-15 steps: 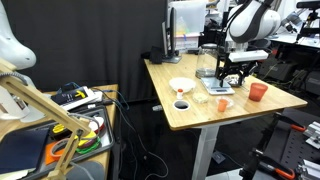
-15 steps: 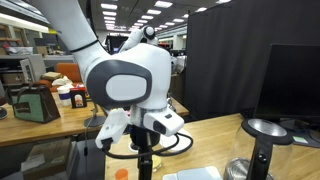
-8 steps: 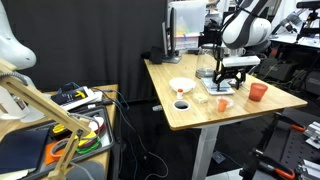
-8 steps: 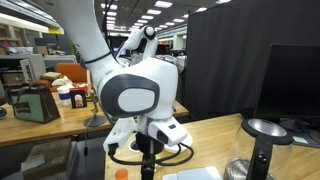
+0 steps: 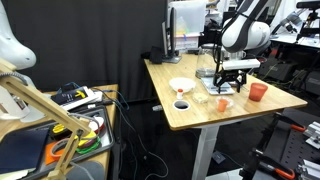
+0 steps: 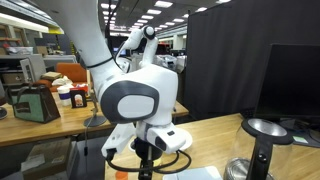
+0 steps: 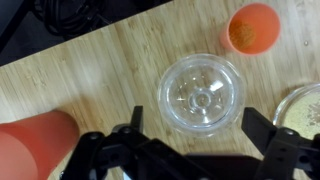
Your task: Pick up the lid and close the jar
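Pincer (image 7: pixel 195 125) apart, hovering above a clear round piece, likely the lid (image 7: pixel 202 95), on the bench (image 7: pixel 100 70). Fingers straddle it, apparently lining up the grasp. Orange cup (image 7: pixel 252 27) sits far right.

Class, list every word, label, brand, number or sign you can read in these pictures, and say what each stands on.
None can be read in any view.
Wrist view, clear round glass piece, orange cup, wooden table: no markings visible.
In an exterior view, containers on the far bench: any labels are too small and blurred.
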Action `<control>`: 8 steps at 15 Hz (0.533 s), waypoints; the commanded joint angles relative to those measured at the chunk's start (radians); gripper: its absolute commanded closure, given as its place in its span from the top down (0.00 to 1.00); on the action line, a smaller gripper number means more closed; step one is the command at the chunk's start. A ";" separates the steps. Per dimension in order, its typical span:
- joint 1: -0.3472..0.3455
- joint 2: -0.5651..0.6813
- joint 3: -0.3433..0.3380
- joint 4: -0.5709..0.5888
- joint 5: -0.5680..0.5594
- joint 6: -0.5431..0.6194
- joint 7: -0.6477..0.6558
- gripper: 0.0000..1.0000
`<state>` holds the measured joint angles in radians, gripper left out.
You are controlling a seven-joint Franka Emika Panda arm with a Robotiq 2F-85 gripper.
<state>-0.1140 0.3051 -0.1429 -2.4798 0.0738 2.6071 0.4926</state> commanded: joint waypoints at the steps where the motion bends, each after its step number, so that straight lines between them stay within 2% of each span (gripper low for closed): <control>1: 0.022 0.033 -0.023 0.022 0.039 0.017 0.009 1.00; 8: 0.058 0.098 -0.056 0.057 0.033 0.041 0.069 1.00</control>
<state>-0.0964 0.3662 -0.1648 -2.4449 0.1073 2.6273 0.5218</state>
